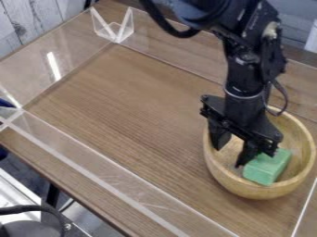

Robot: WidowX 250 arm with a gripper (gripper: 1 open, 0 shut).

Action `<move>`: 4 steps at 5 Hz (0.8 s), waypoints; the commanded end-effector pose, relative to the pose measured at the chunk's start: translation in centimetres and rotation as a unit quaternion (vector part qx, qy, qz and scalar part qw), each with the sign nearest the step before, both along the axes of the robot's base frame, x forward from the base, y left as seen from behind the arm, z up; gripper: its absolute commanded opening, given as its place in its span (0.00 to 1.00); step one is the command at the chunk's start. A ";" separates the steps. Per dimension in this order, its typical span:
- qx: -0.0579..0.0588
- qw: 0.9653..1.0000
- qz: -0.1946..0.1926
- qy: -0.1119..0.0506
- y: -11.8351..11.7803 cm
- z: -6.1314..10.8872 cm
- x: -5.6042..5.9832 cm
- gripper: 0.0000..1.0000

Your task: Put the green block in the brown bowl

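Observation:
The brown bowl (235,181), light tan wood with thick walls, sits at the right of the wooden table. Inside it, towards the right side, lies the green block (265,168), leaning against the bowl's inner slope. My black gripper (246,151) hangs down into the bowl just left of and above the block, with its fingers spread apart and nothing between them. The left finger (221,140) reaches over the bowl's near-left rim. The block rests free of the fingers.
Low clear acrylic walls (74,157) fence the wooden tabletop (124,102). A clear plastic bracket (111,26) stands at the back left corner. The arm's dark links (254,46) rise above the bowl at the right.

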State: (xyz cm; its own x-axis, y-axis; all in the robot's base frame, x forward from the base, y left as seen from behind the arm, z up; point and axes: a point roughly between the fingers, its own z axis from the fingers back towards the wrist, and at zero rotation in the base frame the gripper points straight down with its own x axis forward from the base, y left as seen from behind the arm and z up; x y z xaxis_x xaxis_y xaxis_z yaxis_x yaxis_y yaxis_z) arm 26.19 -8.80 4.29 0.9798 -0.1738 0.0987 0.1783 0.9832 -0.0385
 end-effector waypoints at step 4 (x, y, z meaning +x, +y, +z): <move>0.022 0.999 0.003 -0.032 0.2 2.8 2.2 1.00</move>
